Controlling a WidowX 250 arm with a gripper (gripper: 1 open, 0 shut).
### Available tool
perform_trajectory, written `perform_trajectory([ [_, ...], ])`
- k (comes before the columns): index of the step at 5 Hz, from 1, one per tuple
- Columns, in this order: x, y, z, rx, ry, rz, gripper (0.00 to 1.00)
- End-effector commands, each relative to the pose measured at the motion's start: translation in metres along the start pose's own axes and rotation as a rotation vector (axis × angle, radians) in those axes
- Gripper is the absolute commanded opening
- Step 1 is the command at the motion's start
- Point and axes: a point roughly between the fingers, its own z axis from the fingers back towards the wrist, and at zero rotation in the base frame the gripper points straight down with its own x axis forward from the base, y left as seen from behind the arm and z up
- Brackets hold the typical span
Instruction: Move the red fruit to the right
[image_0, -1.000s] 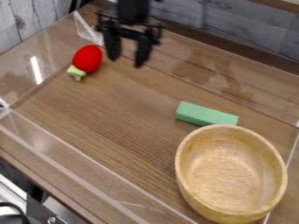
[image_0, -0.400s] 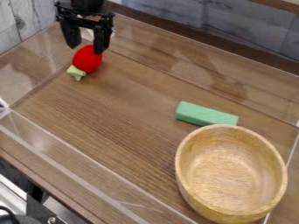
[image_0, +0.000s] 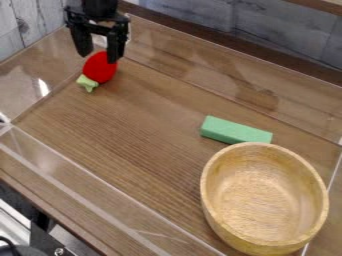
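Red fruit (image_0: 100, 67) btwn open fingers (image_0: 82, 46), near tips.

Black, segmented arm; black, blocky gripper (image_0: 100, 48).

A play kitchen set up in a robot lab is suggested, though the room itself cannot be told for sure. A wooden table top (image_0: 160, 135) is seen across most of the frame. At the lower right, a round wooden bowl (image_0: 265, 197) is seen, like one used for food. A red toy strawberry (image_0: 99, 67) with a light-green cap is seen at the upper left. The lab part is shown by the black robot gripper (image_0: 100, 48) above it and by black cables (image_0: 30, 235) at the lower left.
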Motion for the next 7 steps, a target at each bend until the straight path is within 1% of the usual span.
perform_trajectory([
  [1, 0.008, 0.006, 0.019, 0.039, -0.068, -0.070, 1.00],
  [2, 0.006, 0.006, 0.017, 0.041, -0.077, -0.149, 1.00],
  [3, 0.012, 0.012, 0.009, 0.048, -0.082, -0.152, 1.00],
  [4, 0.015, 0.017, 0.004, 0.050, -0.089, -0.141, 1.00],
  [6, 0.011, 0.027, 0.000, 0.047, -0.093, 0.007, 1.00],
  [7, 0.025, 0.037, 0.001, 0.046, -0.094, 0.052, 0.00],
])
